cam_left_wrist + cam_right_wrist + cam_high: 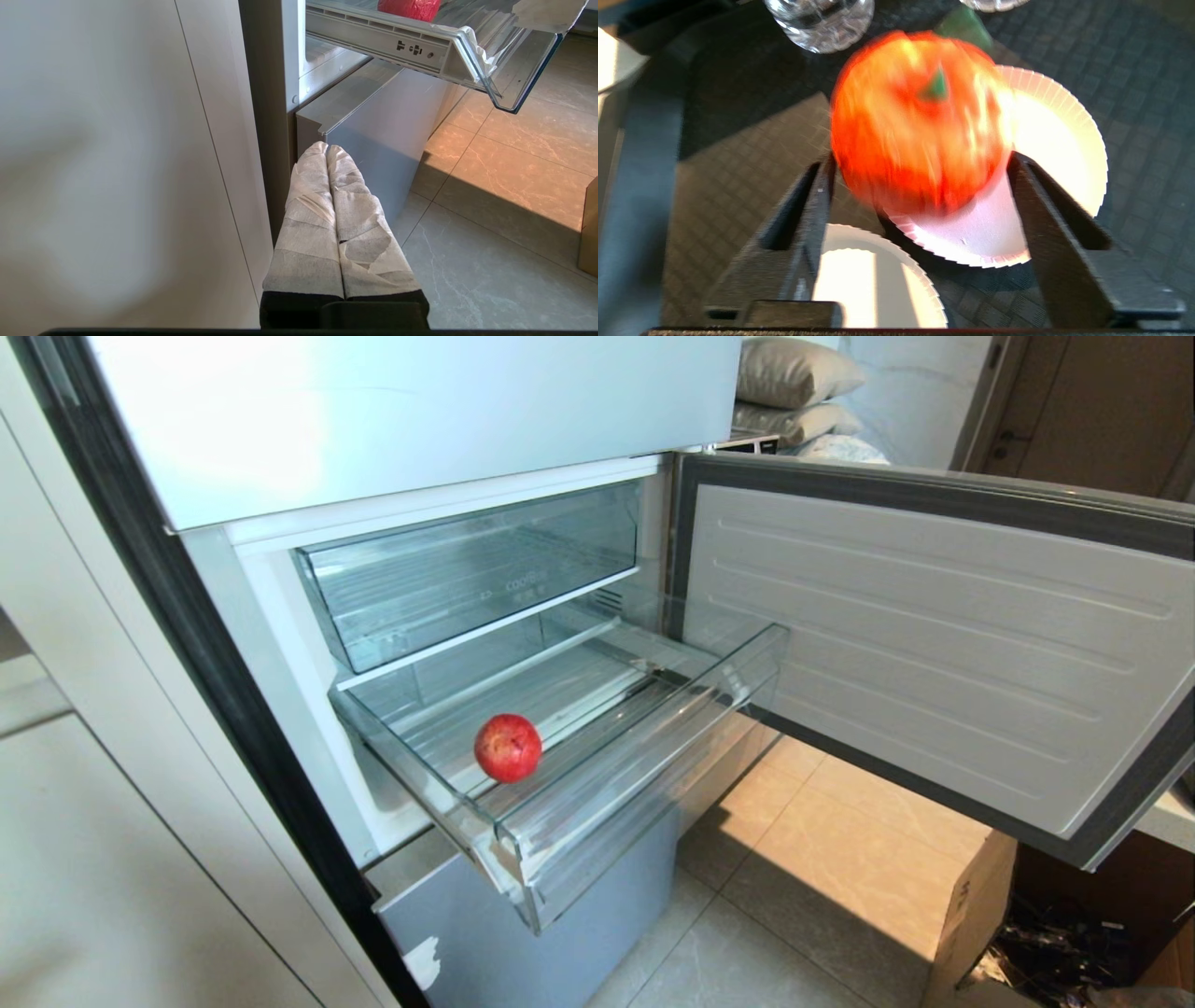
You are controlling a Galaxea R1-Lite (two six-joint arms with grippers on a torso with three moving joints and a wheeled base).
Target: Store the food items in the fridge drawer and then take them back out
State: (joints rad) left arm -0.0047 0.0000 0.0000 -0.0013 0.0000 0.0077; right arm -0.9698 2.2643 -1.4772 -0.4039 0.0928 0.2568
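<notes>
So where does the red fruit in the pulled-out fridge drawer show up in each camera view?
Head view: red fruit on the drawer floor, near its front left.
Left wrist view: its underside at the top edge.
Right wrist view: not in it.
Shared landmark: the drawer's clear front lip.

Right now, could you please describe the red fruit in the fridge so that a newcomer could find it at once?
Start at the open fridge and find the clear drawer pulled out below the closed clear bin. The red fruit sits on its ribbed floor near the front, the only thing inside it.
</notes>
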